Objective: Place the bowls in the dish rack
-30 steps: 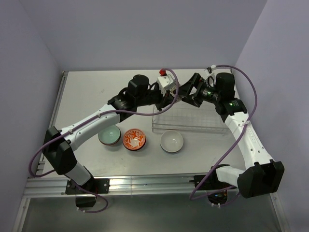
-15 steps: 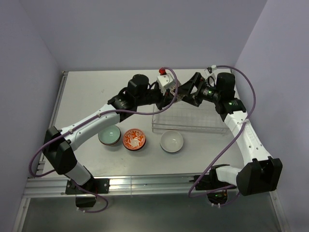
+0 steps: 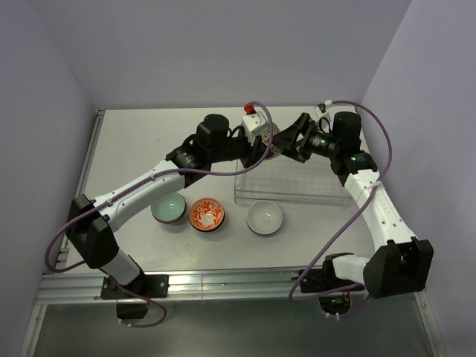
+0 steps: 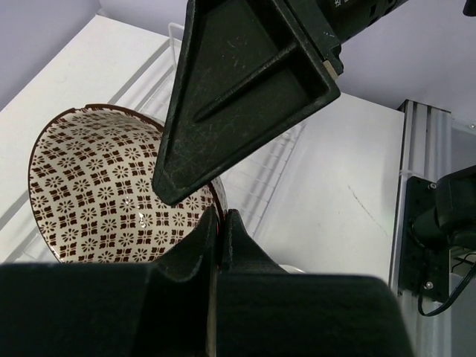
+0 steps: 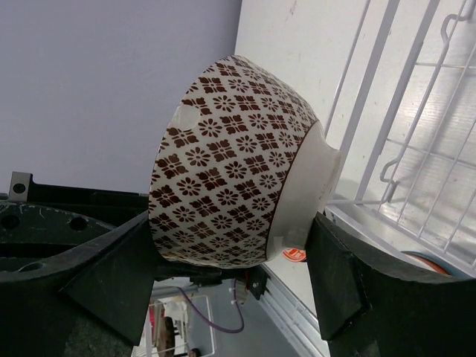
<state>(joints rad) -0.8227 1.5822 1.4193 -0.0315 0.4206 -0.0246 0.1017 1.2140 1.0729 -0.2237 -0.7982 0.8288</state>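
Observation:
A brown-patterned bowl (image 3: pixel 274 143) hangs tilted on its side above the far left corner of the wire dish rack (image 3: pixel 297 186). My left gripper (image 3: pixel 264 149) is shut on its rim; in the left wrist view the fingertips (image 4: pixel 221 223) pinch the rim of the bowl (image 4: pixel 97 186). My right gripper (image 3: pixel 286 141) brackets the same bowl (image 5: pixel 230 163), with one finger (image 5: pixel 111 282) on the rim side and the other on the white foot. On the table in front of the rack sit a pale green bowl (image 3: pixel 169 207), an orange-red bowl (image 3: pixel 207 214) and a white bowl (image 3: pixel 265 217).
A white mount with a red top (image 3: pixel 254 120) sits on my left wrist. The rack's wires (image 5: pixel 416 149) lie right below the held bowl. Walls close in the table at the back, left and right.
The right gripper has closed on the bowl. The left arm and the three bowls on the table have not moved.

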